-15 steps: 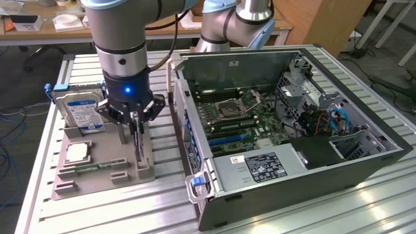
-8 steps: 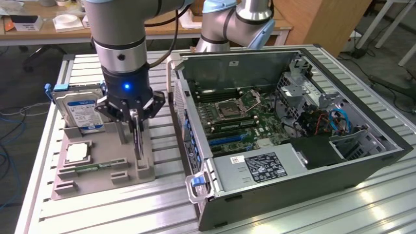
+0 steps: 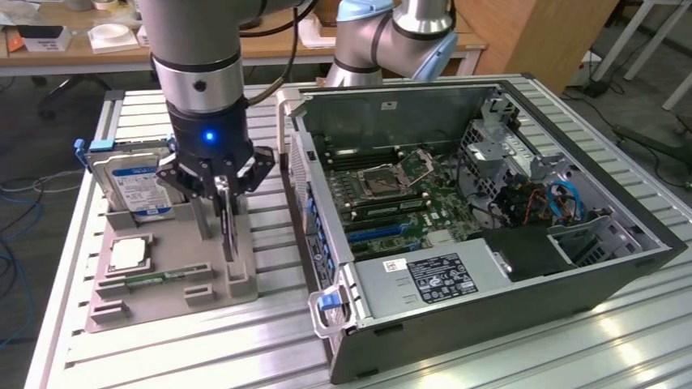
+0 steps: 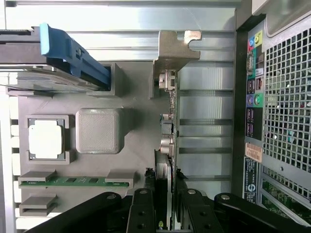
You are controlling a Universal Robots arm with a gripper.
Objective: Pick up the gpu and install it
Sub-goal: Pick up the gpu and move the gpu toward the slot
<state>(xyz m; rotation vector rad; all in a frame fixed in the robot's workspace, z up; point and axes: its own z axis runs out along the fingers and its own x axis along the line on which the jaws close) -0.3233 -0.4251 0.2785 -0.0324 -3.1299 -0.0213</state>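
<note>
Pincer (image 3: 222, 193) gripping gpu (image 4: 167, 126), upright above tray (image 3: 162, 304)

A robotics lab or workshop. In the exterior view, an industrial robot arm (image 3: 197, 73) hangs over a ribbed aluminium bench (image 3: 162, 356) that fills the middle and lower frame. The bench carries an opened computer case (image 3: 605, 275) and a grey parts tray (image 3: 162, 304). A wooden desk (image 3: 271, 50) with small boxes (image 3: 44, 36) runs along the upper left. Loose cables (image 3: 16, 267) trail over the floor at the left edge.
</note>
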